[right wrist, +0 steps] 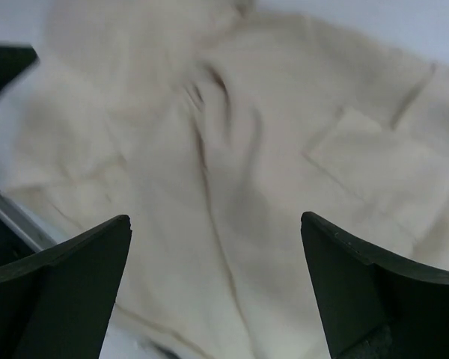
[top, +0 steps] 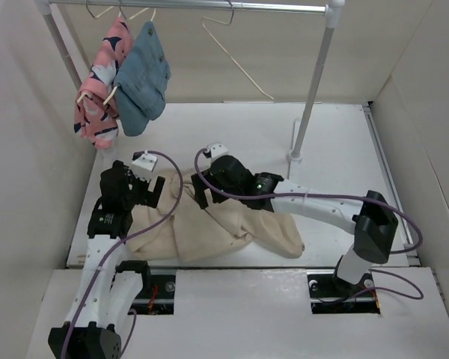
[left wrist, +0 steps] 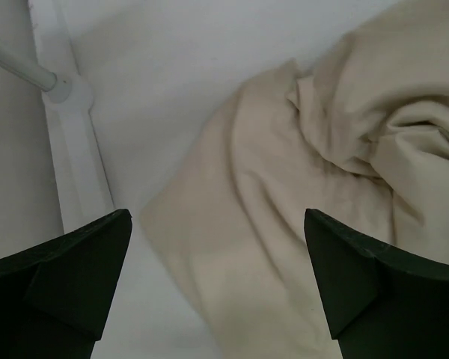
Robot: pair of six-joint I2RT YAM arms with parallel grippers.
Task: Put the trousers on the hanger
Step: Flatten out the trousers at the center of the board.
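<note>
The beige trousers (top: 224,232) lie crumpled on the white table near its front edge. My left gripper (top: 151,193) hovers open over their left end; in the left wrist view a cloth corner (left wrist: 239,247) lies between the spread fingers. My right gripper (top: 203,193) is open well above the trousers' upper middle; the right wrist view shows a seam and a pocket (right wrist: 374,168) below it. The bare cream hanger (top: 236,56) hangs by its hook on the rail at the back, right of the clothed hangers.
A pink patterned garment (top: 101,86) and a blue-grey garment (top: 144,78) hang on the rail (top: 202,6) at back left. The rack's right post (top: 313,90) stands on the table behind my right arm. White walls enclose the table on both sides.
</note>
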